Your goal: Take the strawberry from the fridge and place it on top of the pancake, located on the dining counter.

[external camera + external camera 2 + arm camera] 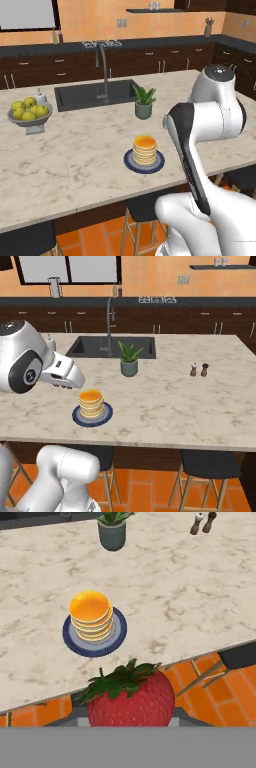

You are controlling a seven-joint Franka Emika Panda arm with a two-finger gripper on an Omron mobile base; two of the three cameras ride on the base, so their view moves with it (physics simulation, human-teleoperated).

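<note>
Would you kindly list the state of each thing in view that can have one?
strawberry: held in the pincer, not yet on the pancake.
pincer: shut on the strawberry, off the counter's near edge.
pancake: stacked on its blue plate, top bare but for the orange layer.
dining counter: carries the plate, plant, fruit bowl and shakers.
faucet: no water running.
potted plant: upright.
fruit bowl: full of apples.
</note>
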